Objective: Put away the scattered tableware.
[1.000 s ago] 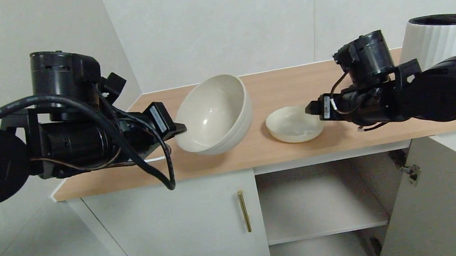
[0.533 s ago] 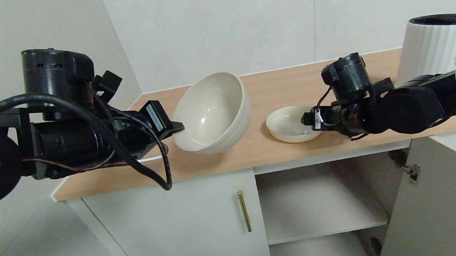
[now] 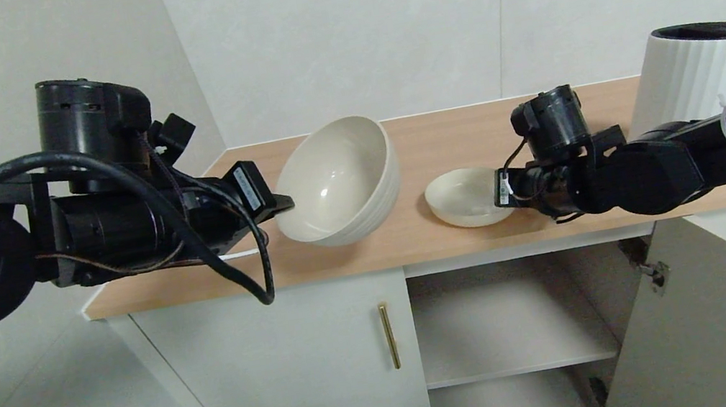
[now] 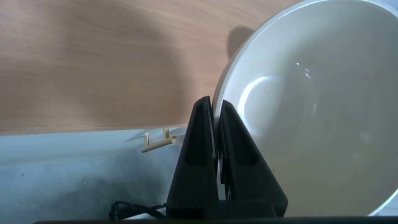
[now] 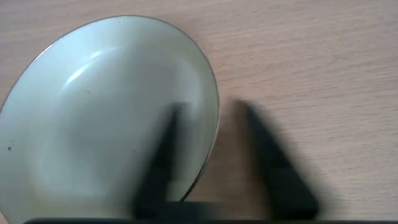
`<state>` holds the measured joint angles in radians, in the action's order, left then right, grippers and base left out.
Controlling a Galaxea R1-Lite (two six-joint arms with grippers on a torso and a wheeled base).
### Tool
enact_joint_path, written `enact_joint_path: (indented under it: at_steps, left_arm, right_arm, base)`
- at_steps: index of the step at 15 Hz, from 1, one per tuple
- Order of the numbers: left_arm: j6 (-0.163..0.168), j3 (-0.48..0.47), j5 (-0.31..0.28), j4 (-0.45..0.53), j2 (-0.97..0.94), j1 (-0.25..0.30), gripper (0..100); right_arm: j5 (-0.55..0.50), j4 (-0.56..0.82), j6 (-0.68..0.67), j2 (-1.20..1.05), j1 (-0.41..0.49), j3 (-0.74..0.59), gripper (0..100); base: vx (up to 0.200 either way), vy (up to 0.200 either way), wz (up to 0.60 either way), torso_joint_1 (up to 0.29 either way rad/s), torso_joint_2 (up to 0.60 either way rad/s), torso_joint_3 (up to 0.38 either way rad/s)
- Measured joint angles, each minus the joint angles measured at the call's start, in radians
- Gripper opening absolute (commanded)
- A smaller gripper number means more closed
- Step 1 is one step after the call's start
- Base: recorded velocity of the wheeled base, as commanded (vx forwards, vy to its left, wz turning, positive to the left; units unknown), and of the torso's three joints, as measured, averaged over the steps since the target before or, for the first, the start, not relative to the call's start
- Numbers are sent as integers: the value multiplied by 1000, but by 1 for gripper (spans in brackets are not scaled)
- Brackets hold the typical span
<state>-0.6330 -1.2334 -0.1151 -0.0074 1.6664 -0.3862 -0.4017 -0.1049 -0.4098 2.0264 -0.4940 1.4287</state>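
On the wooden desk [image 3: 440, 140], near its front edge, the large bowl [image 3: 338, 182] stood tipped on its side, its mouth turned toward the left gripper [image 3: 283, 205]. The head view did not settle whether the bowl touched the wood. The left wrist view supplied the grip: the jaws were pressed together on the bowl's rim, one inside and one outside. The small dish [image 3: 467, 196] lay flat beside the bowl, apart from it. The right gripper [image 3: 503, 190] sat at the dish's right-hand rim, and the right wrist view showed its jaws apart, straddling that rim.

A white ribbed canister [image 3: 706, 69] stood behind the right arm, well apart from the dish. Below the desk's front edge the cabinet [image 3: 506, 326] stood open, its door [image 3: 701, 317] swung out to the right.

Since a second earlier the right arm had dropped lower and closed in on the dish; the bowl had barely shifted.
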Motion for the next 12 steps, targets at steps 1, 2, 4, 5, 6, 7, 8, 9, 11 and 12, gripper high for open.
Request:
enact_joint_path:
  at_steps: [1, 2, 4, 5, 6, 7, 8, 9, 11, 12]
  left_arm:
    - [0, 0, 0, 0, 0, 1, 0]
    - [0, 0, 0, 0, 0, 1, 0]
    - [0, 0, 0, 0, -1, 1, 0]
    - [0, 2, 0, 0, -1, 1, 0]
    - [0, 9, 0, 0, -2, 1, 0]
    - [0, 26, 0, -1, -9, 0, 0]
    - [0, 44, 0, -1, -19, 0, 0]
    - [0, 68, -2, -1, -37, 0, 0]
    - [2, 124, -10, -4, -88, 0, 0]
    - [3, 161, -18, -5, -119, -1, 0]
  right_arm:
    - [0, -1, 0, -1, 0, 0, 0]
    - [0, 0, 0, -3, 0, -1, 0]
    - [1, 0, -5, -9, -1, -3, 0]
    - [1, 2, -9, -15, -1, -5, 0]
    - [7, 2, -14, -25, -1, -12, 0]
    - [19, 4, -18, -42, -1, -26, 0]
    - [34, 5, -19, -64, -1, -44, 0]
    - [57, 5, -19, -98, -2, -71, 0]
    - [130, 8, -19, -191, -7, -144, 0]
    - [175, 18, -17, -253, -12, -195, 0]
  base:
    - [0, 0, 0, 0, 0, 0]
    - [0, 0, 0, 0, 0, 0]
    - [0, 0, 0, 0, 0, 0]
    - [0, 0, 0, 0, 0, 0]
    - [0, 0, 0, 0, 0, 0]
    - [0, 0, 0, 0, 0, 0]
    - [0, 0, 0, 0, 0, 0]
    - [0, 0, 0, 0, 0, 0]
    - [0, 0, 0, 0, 0, 0]
    - [0, 0, 0, 0, 0, 0]
